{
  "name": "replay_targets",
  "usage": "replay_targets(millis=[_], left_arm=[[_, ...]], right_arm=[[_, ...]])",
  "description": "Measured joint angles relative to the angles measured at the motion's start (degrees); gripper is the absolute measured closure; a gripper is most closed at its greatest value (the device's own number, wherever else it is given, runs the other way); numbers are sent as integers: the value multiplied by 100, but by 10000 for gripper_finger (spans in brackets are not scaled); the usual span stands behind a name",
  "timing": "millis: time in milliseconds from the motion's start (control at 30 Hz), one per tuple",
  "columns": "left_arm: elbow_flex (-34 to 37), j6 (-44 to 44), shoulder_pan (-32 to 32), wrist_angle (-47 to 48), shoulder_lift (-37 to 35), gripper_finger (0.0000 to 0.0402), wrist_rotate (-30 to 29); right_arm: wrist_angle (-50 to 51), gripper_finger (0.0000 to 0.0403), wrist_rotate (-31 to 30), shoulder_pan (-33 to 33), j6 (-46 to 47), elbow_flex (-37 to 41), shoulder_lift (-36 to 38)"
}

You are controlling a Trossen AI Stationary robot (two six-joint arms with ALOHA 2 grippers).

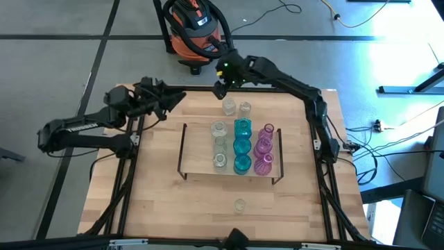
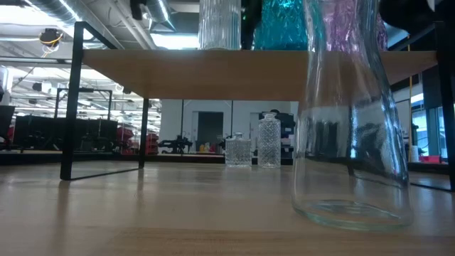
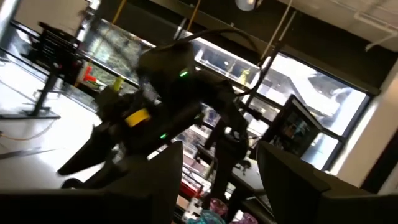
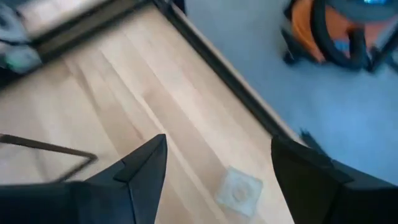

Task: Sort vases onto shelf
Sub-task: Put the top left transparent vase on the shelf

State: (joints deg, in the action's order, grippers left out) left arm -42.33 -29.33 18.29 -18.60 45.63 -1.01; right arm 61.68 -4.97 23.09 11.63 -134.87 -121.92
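Clear vase [image 2: 353, 142] looming lower right; right gripper [image 4: 217, 163] spread empty above square vase [image 4: 239, 188]; left gripper [image 3: 217, 168] likewise open, upper left.

We see a light-wood plank tabletop [image 1: 159, 194] edged with black rails. Beyond its far edge an orange-and-black shop vacuum [image 1: 193, 28] stands on the grey floor [image 1: 55, 62], where yellow and black cables [image 1: 361, 21] trail nearby.

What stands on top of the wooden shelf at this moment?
On the shelf stand three rows of vases: clear vases, teal vases and pink vases. The table under the shelf is mostly covered from above.
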Motion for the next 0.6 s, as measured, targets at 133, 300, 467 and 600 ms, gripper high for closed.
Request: replay_targets(millis=[133,300,467,600], left_arm=[[0,-169,349,4,0,203,492],[0,-211,551,2,0,203,677],[0,-347,623,-3,0,203,768],[0,-454,647,-3,0,203,959]], right_arm=[[172,142,194,105,343,-4,-281],[429,142,-5,136,700,-2,-580],[763,142,-52,146,984,-4,-822],[942,142,-6,146,1190,-4,-979]])
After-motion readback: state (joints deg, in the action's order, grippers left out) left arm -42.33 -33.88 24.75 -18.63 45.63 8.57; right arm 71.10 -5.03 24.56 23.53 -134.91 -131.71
